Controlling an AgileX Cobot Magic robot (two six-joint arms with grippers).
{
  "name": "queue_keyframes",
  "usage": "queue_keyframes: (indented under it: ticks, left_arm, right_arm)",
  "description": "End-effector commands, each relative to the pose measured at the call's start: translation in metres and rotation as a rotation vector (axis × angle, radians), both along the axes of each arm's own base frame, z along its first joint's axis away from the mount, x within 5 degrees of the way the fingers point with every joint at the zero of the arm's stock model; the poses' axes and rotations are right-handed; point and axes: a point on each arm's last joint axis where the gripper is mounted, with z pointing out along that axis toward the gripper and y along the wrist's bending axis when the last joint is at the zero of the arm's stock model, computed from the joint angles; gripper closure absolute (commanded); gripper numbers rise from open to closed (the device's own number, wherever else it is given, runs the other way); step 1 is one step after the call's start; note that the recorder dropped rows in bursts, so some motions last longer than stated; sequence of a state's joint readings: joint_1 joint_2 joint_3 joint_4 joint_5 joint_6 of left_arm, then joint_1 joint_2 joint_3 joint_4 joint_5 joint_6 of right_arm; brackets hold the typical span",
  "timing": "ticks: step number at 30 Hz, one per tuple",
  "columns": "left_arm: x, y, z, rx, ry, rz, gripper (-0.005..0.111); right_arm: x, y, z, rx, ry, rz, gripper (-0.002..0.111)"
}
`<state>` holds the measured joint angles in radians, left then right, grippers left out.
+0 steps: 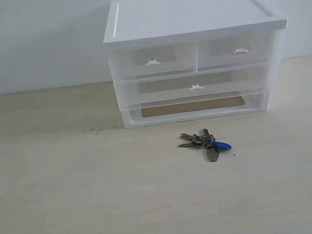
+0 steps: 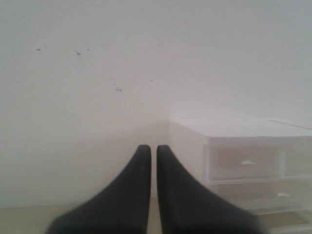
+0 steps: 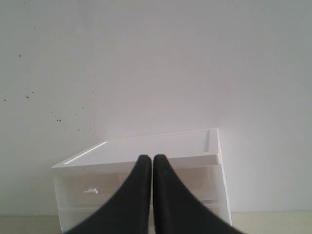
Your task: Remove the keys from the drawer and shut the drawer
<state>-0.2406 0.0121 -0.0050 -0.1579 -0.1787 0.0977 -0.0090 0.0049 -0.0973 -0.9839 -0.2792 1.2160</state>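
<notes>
The keys, a grey bunch with one bright blue cap, lie on the table in front of the white drawer unit. The wide translucent drawer sits flush in the unit, its small white tab handle at the centre. Neither gripper shows in the exterior view. In the left wrist view my left gripper is shut with nothing in it, held off the unit's left side. My right gripper is also shut and empty, facing the unit from its right front.
Two half-width upper drawers are pushed in. An open white base frame sits under the wide drawer. A pale wall stands behind the unit, and the beige table stretches left and towards the front.
</notes>
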Motion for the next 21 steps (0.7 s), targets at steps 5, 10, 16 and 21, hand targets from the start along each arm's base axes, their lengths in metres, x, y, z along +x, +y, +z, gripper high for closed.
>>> queue_keyframes:
  ticks: [5, 10, 16, 21]
  left_arm:
    - [0.002, 0.007, -0.012, 0.004, 0.112, 0.139, 0.102]
    - [0.002, 0.006, -0.013, 0.059, 0.119, 0.147, 0.102]
    - [0.003, 0.007, -0.016, 0.087, 0.152, 0.154, 0.102]
    - [0.003, 0.007, -0.018, 0.096, 0.174, 0.158, 0.102]
  right_arm:
    - [0.0, 0.0, -0.001, 0.005, -0.001, -0.001, 0.108]
    - [0.0, 0.0, -0.001, 0.005, -0.001, -0.001, 0.108]
    - [0.0, 0.0, -0.001, 0.005, -0.001, -0.001, 0.108]
    - [0.0, 0.0, -0.001, 0.002, -0.005, 0.004, 0.108]
